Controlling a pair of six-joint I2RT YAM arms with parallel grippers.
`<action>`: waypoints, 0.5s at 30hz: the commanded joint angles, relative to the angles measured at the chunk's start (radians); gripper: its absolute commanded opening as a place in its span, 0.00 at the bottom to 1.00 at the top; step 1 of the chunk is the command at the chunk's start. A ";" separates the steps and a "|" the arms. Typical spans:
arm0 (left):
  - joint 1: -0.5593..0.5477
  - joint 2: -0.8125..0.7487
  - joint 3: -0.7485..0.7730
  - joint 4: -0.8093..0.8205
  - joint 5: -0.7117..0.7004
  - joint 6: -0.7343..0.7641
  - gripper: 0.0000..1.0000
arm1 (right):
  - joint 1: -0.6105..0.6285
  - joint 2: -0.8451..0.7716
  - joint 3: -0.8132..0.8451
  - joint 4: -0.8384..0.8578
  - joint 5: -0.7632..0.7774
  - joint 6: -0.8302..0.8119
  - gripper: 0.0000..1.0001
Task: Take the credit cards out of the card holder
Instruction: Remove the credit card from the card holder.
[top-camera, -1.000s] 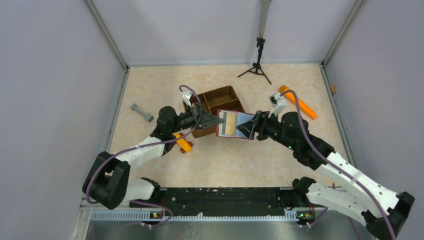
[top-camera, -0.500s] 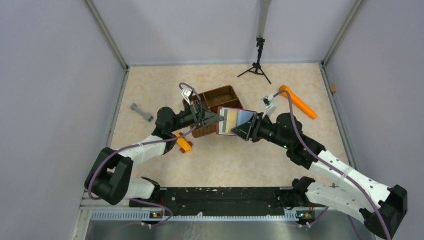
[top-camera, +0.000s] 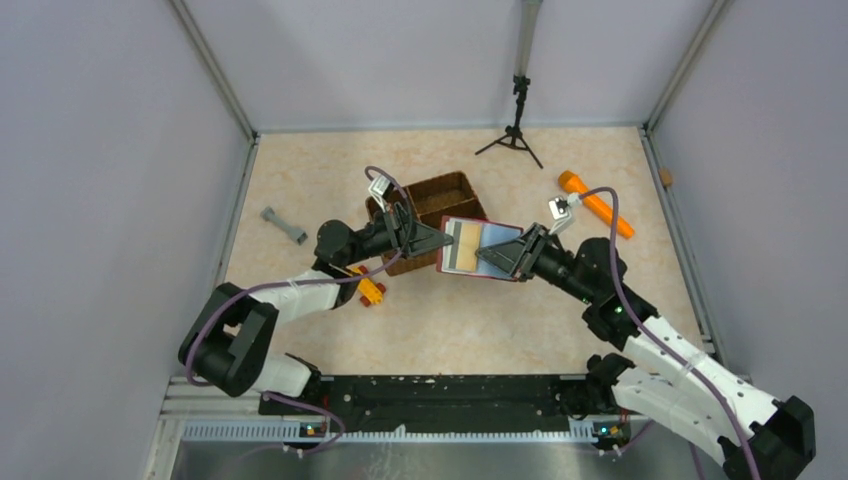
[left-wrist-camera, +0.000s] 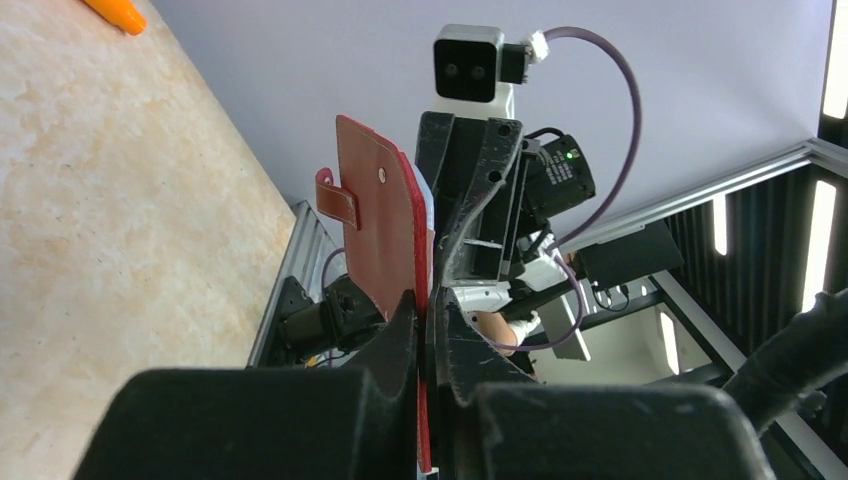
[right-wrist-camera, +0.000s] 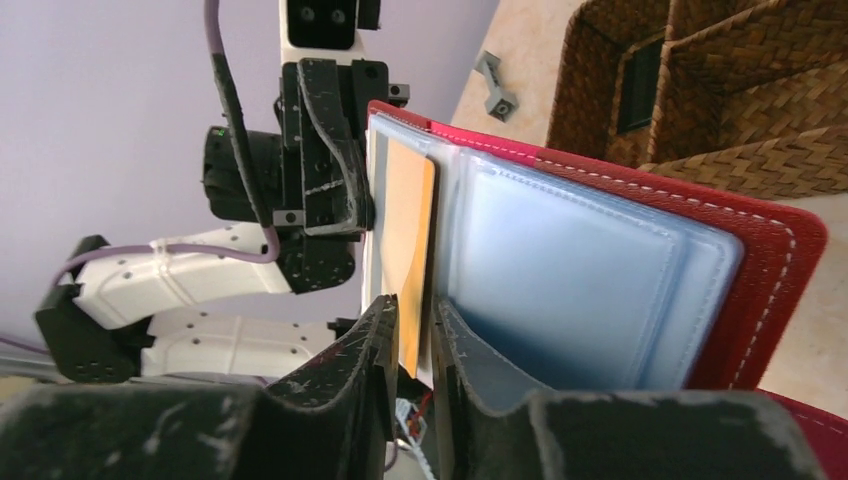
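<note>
The card holder (left-wrist-camera: 385, 220) is pinched by the left gripper (left-wrist-camera: 425, 300), the pocketed tan-gold card (right-wrist-camera: 408, 220) is between the right gripper's closing fingers; none is extracted yet.

Open red card holder (top-camera: 470, 240), tan card (right-wrist-camera: 408, 250) inside

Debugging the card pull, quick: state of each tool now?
Left tool: closed on the card holder.
Right tool: closing on the tan-gold card.
</note>
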 joint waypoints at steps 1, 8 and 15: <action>-0.017 -0.004 0.000 0.137 0.014 -0.036 0.00 | -0.032 -0.042 -0.042 0.163 -0.043 0.096 0.17; -0.037 0.003 0.012 0.140 0.008 -0.038 0.00 | -0.042 -0.036 -0.054 0.214 -0.076 0.131 0.12; -0.062 0.017 0.015 0.158 -0.003 -0.041 0.00 | -0.048 -0.007 -0.069 0.297 -0.114 0.178 0.17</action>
